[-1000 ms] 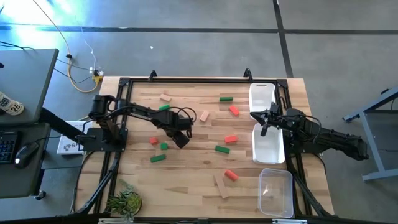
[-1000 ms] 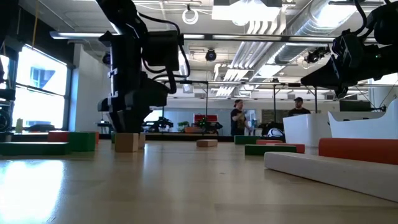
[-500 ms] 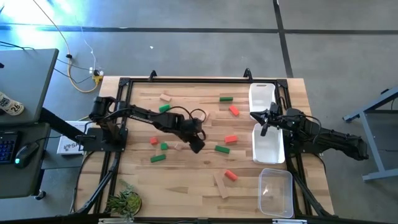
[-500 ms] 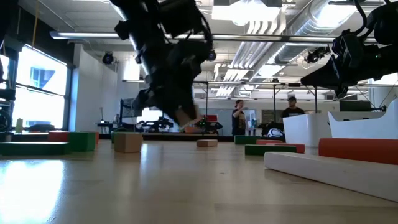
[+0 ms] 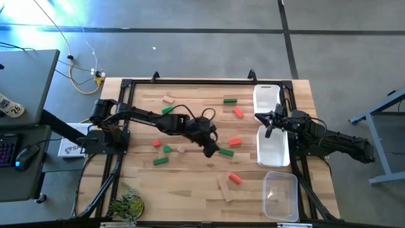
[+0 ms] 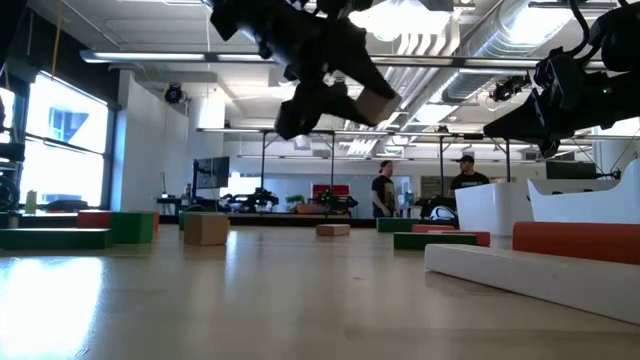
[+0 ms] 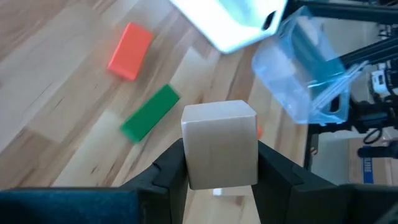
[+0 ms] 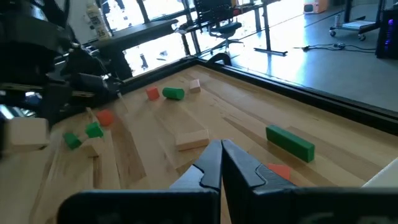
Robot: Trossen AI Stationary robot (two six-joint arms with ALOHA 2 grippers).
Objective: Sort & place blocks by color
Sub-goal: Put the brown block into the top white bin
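clear tray blurred, white tray cut off

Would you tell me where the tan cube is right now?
The left gripper holds the tan cube above mid-table, near a green bar.

The surface is pale wood in lengthwise planks, framed in black. The left claw is dark and holds a plain tan cube. Just beyond it lie a green bar at about three o'clock and an orange-red block farther the same way. Red, green and tan blocks are scattered over the wood. At three o'clock on the surface sits a white tray, with a clear tray at five o'clock. The right claw is black.
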